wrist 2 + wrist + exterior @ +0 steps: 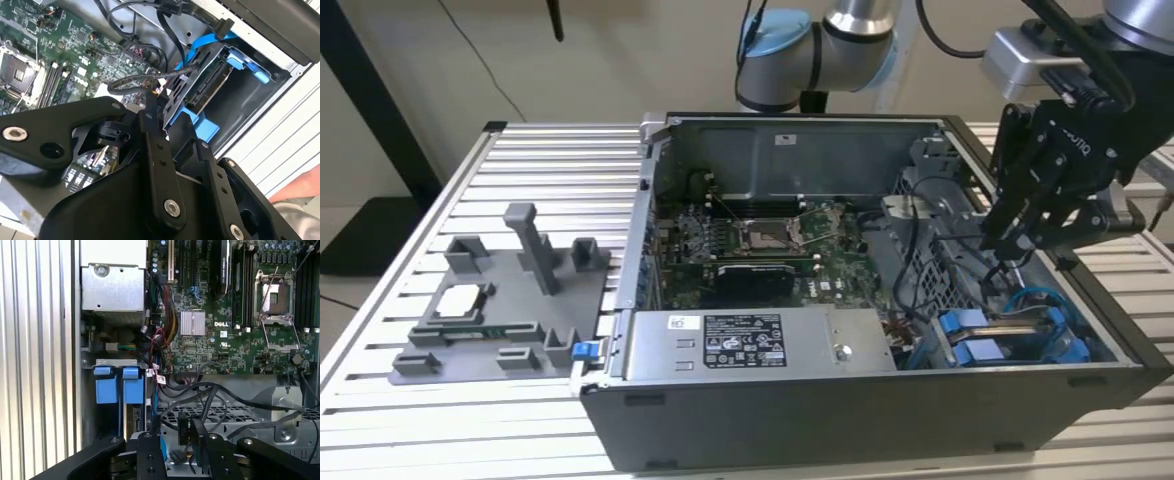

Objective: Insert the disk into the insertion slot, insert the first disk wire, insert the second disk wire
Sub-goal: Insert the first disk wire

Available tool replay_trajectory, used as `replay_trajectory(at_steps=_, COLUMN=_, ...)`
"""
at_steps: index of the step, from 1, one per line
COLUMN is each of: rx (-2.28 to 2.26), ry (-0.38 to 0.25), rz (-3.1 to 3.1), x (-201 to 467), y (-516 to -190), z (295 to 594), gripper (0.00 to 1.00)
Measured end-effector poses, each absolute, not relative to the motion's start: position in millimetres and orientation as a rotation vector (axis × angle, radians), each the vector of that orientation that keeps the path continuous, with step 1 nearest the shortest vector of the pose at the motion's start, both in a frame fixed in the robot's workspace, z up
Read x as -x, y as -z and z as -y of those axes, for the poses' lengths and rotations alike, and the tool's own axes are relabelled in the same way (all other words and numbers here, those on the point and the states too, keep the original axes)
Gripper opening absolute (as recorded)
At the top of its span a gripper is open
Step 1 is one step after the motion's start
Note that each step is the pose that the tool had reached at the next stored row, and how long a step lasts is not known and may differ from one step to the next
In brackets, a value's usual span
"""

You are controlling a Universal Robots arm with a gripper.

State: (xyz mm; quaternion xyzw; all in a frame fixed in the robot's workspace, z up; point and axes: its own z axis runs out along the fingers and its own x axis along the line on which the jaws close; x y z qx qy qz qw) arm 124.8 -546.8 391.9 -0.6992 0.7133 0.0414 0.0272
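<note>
As I look through the second wrist view, the disk (212, 82) sits edge-on inside the insertion slot (116, 362). It is a flat silver-grey slab framed by glossy bright blue plastic, and the slot is a dull grey sheet-metal bay with squared blue clips. In the exterior view this bay falls at the lower right of the frame, in the corner of the open computer case (854, 420).

A blue flat cable (200, 44) curves over the bay, and a black braided cable (145, 78) loops across just in front of it. The green motherboard (220, 340), dense with small parts and a finned metal heatsink, lies beyond, near a boxy grey power supply (747, 345) with a white label.

The gripper (1007, 245), matte black with bolted linkages, hangs from the upper right of the exterior frame. It points down into the case and tilts slightly toward the exterior view's left, its tip above the bay and close to the black cables. I cannot tell whether it is apart or together, or clamped on anything.

The arm (807, 45), grey with pale blue caps, bends behind the case at the top centre. The case rests on a ribbed aluminium table (400, 420).
</note>
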Motion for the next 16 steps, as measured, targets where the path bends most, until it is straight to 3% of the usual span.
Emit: replay_trajectory(at_steps=16, rx=2.152, ry=-0.129, rz=-2.195, x=-124.8, y=-390.4, z=545.3, gripper=1.0)
